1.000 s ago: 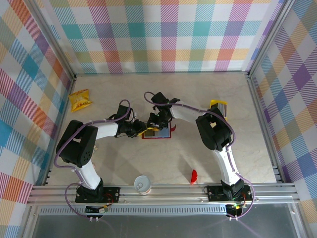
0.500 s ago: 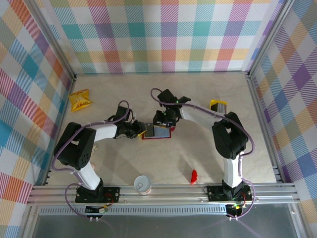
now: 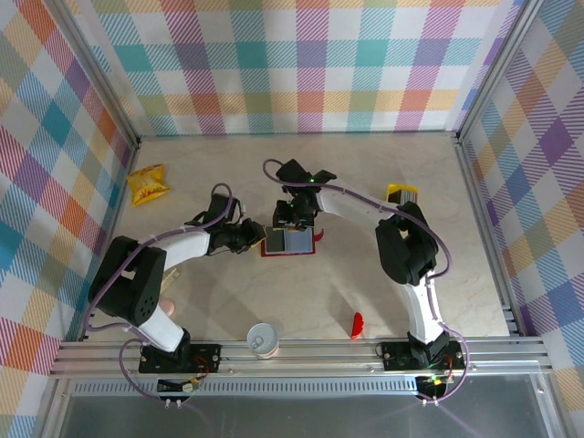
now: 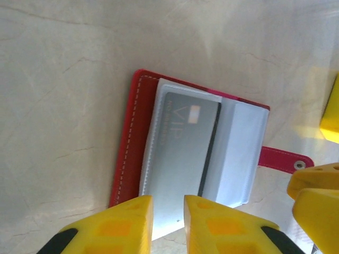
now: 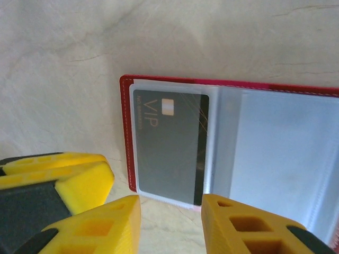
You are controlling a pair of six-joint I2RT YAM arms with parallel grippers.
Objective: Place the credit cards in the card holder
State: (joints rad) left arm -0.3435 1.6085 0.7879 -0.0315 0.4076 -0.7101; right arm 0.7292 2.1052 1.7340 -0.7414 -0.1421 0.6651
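Beige marbled tabletop (image 3: 210, 301), plaid walls (image 3: 301, 64). One dark-red folding card holder (image 3: 290, 242) lies open mid-table, one grey VIP card (image 4: 183, 143) sleeved inside; one yellow card stack (image 3: 401, 193) well right. Left gripper (image 4: 168, 206) nearly closed, grip unclear; right gripper (image 5: 170, 206) parted, empty. One crinkled yellow packet (image 3: 148, 183), one white cup (image 3: 262, 338), one red curved piece (image 3: 357, 324) lie well apart.

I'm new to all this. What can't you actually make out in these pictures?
Credit cards, top view: the right arm covers part of the stack; too small to count.
Card holder, right wrist view: its right side is cut off by the picture's edge.
Grey card, left wrist view: the fine print beside VIP is blurred.
Left gripper, left wrist view: its fingers hide whether it pinches the holder's edge.
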